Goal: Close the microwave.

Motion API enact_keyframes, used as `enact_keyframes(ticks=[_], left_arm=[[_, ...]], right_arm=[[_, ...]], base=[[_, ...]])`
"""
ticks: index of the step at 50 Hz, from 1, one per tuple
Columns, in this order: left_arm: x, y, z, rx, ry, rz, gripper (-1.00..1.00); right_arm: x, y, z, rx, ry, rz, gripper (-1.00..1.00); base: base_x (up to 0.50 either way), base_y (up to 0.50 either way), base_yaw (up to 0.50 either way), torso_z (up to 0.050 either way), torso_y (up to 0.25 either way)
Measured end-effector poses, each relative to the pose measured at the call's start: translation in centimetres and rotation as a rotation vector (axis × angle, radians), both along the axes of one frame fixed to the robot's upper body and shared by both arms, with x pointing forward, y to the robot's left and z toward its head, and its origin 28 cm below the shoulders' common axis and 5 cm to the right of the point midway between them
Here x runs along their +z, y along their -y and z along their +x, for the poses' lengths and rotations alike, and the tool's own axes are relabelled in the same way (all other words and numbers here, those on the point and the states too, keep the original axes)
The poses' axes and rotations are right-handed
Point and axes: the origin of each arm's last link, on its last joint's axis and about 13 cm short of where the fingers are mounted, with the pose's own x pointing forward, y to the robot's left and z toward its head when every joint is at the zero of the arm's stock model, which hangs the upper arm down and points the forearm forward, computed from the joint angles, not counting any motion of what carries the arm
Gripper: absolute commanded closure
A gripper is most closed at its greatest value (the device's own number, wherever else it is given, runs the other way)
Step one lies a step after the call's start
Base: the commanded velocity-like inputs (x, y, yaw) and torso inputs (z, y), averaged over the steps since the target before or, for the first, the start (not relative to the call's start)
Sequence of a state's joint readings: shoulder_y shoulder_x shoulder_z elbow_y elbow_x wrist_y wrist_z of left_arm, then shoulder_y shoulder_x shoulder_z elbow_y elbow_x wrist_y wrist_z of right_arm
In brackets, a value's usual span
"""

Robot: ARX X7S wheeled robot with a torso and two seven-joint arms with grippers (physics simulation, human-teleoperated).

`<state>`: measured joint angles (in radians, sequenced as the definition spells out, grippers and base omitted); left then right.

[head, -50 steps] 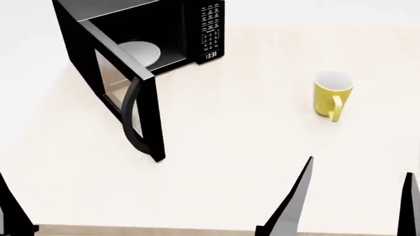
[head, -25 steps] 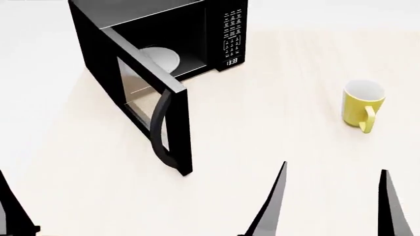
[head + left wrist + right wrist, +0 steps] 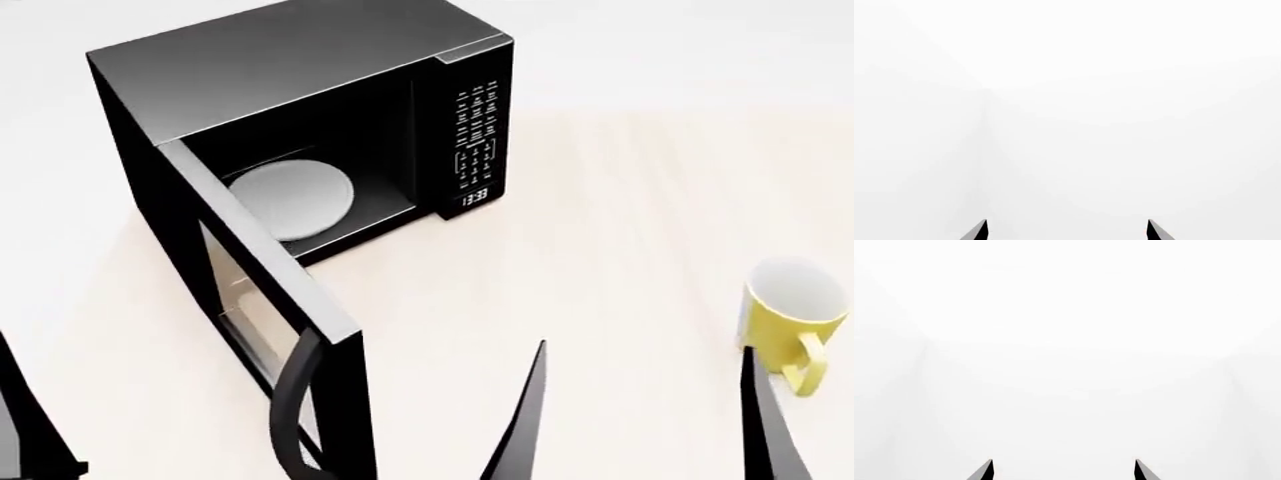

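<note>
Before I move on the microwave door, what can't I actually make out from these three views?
- Door and handle: the head view's bottom edge cuts off their lower ends.
- Keypad: lettering too small to read in the head view.
- Left end effector, right end effector: both wrist views show only spread fingertips against blank white, with no microwave or table, so their distance to the door is unknown.
- Mug: a right finger partly overlaps it.

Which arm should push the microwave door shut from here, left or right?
Probably left. The microwave door swings out toward the robot; the right gripper, open and empty, sits on its inner side. The left gripper is on the handle side.
</note>
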<state>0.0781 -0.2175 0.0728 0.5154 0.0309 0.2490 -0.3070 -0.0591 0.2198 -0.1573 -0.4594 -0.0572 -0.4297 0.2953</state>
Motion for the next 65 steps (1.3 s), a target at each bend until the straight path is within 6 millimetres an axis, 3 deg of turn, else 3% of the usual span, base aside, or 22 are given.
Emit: enact_keyframes(ticks=[24,42,65], left_arm=[[-0.1,0.1,0.0,-0.003,-0.006,0.002,-1.0],[-0.2,0.0,0.0,-0.026,-0.038,-0.021,-1.0],[1.7,-5.4,1.1,-0.121,-0.224,0.06,-1.0]], right_arm=[[-0.2,-0.1,0.0,-0.007,0.001,-0.02,-1.0],[-0.1,0.1,0.2,-0.042,-0.014,0.019,-1.0],[0.2,0.3,1.0,-0.111,-0.105,0.055,-1.0]], base=[[0.5,0.1,0.0,0.0,0.001],[0.01,0.0,0.0,0.0,0.0],[0.0,0.0,0.0,0.0,0.0]])
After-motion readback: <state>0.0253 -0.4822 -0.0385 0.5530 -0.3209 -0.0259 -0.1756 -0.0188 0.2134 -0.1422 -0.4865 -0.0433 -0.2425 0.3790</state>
